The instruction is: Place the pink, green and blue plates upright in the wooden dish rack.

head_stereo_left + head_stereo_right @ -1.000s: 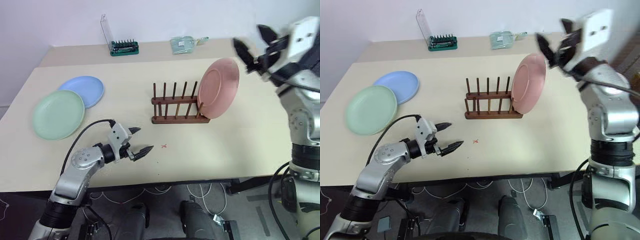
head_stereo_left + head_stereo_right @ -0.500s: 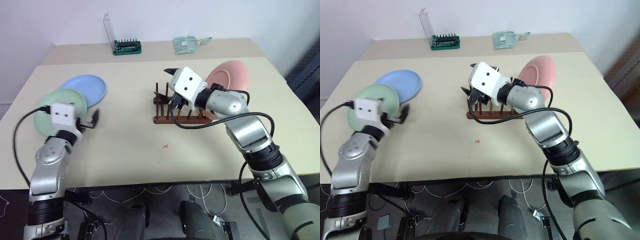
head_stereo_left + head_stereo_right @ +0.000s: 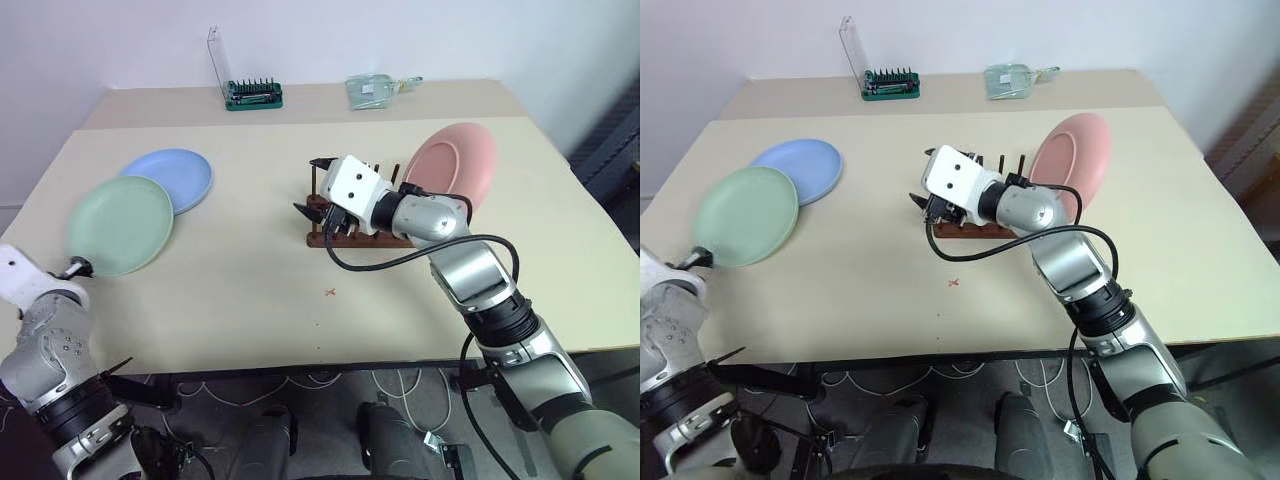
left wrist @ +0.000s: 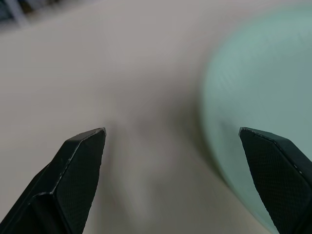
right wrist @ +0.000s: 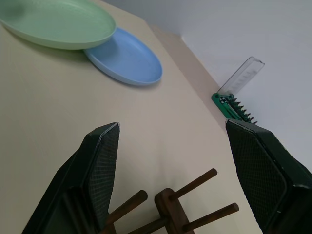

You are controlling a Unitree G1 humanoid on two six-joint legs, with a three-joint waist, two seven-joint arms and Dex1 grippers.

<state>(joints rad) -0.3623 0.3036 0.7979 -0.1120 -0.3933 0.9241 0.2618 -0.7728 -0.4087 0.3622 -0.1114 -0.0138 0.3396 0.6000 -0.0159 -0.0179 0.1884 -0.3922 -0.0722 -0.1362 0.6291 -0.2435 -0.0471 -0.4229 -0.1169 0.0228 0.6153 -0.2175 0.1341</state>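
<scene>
The pink plate [image 3: 452, 166] stands upright at the right end of the wooden dish rack [image 3: 372, 237]. The green plate [image 3: 120, 224] lies flat at the table's left and overlaps the edge of the blue plate [image 3: 172, 177] behind it. My right gripper [image 3: 312, 188] hovers over the rack's left end, open and empty, and hides some of the pegs. My left gripper [image 4: 173, 134] is open at the green plate's near-left rim, with one fingertip [image 3: 75, 265] beside that rim. In the left wrist view the green plate [image 4: 263, 97] lies by one finger.
At the table's back stand a green bit case with a clear lid [image 3: 250, 93] and a pale green packet [image 3: 372, 88]. A small red mark [image 3: 330, 292] sits on the table in front of the rack.
My left arm swung from the table's front middle out to the left, beside the green plate. My right arm came down from the upper right to the rack's left end. The plates stayed put.
</scene>
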